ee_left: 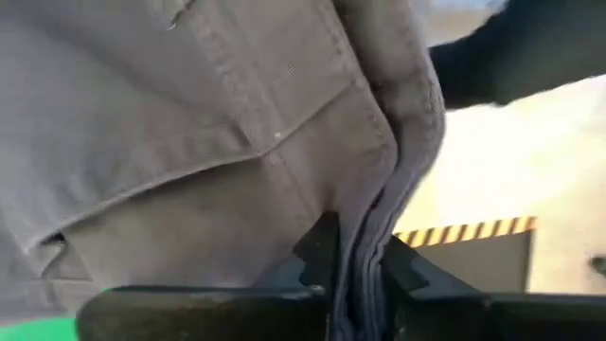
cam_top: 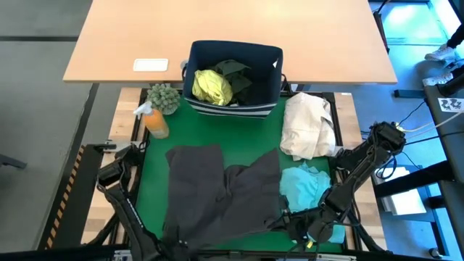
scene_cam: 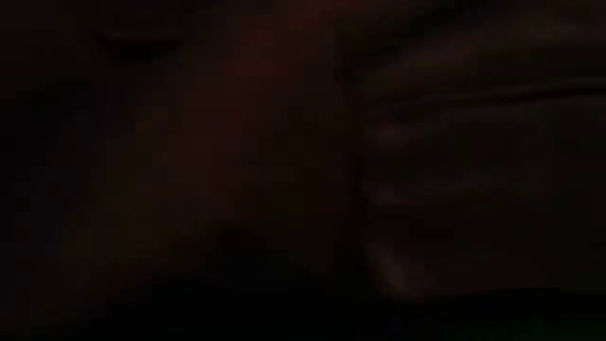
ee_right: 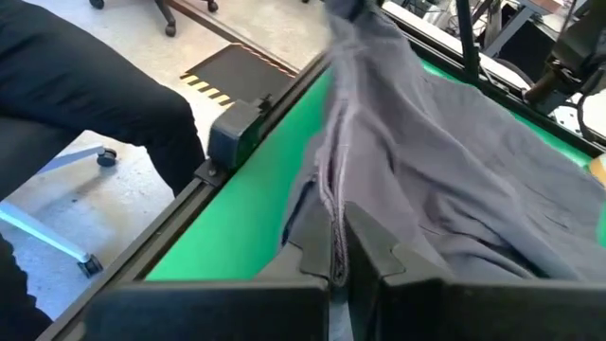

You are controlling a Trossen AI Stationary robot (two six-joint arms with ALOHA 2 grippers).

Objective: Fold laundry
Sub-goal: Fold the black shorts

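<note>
A charcoal grey garment lies spread on the green mat, and each gripper holds one of its near corners. My left gripper is at the near left corner and is shut on the cloth. My right gripper is at the near right corner, shut on the same garment. A turquoise garment lies crumpled on the mat beside the right arm. A yellow-green shirt and a dark garment sit in the navy bin. The low view is dark. My left gripper pinches a folded edge of the grey garment between its two fingers, several layers together. It comes from above, pointing down. The rest of the cloth spreads away slack beyond the fingertips. My right gripper pinches a stitched edge of the grey garment between its two fingers, slanting down from the table's near right. From the hold the cloth runs off in a raised ridge, and the rest lies on the mat.
A cream-beige cloth bundle lies at the mat's far right. An orange spray bottle and a small plant stand at the far left. A wooden desk lies beyond the bin. Bare mat shows at the far middle.
</note>
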